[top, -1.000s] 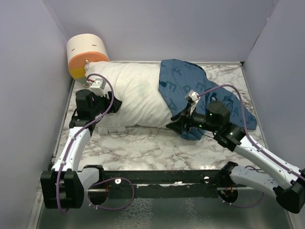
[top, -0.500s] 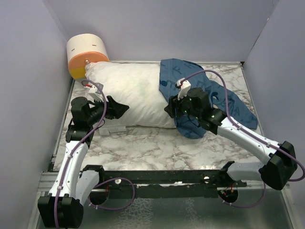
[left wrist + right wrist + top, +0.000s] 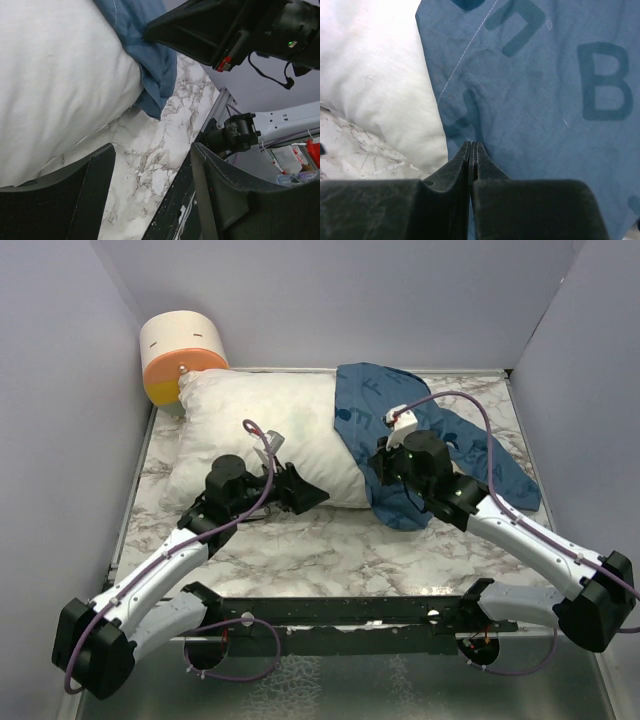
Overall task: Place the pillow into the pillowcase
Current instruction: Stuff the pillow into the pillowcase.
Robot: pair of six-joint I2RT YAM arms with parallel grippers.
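The white pillow [image 3: 265, 430] lies across the back of the marble table, its right end covered by the blue pillowcase [image 3: 450, 445] with darker blue letters. My right gripper [image 3: 383, 476] is shut at the pillowcase's near left edge, pinching a fold of blue cloth [image 3: 471, 145] just beside the pillow [image 3: 375, 80]. My left gripper [image 3: 312, 498] stands open by the pillow's front edge, well above the table. Between its fingers [image 3: 152, 185] there is only marble. In the left wrist view the pillow [image 3: 55, 85] and the pillowcase [image 3: 152, 65] lie ahead.
A cream and orange cylinder [image 3: 180, 355] stands in the back left corner, touching the pillow's end. Grey walls close in the left, back and right sides. A black frame rail [image 3: 330, 612] runs along the table's [image 3: 300, 550] near edge.
My left arm has swung right along the pillow's front edge, from its left end to near its middle. My right gripper has closed on the pillowcase's edge.
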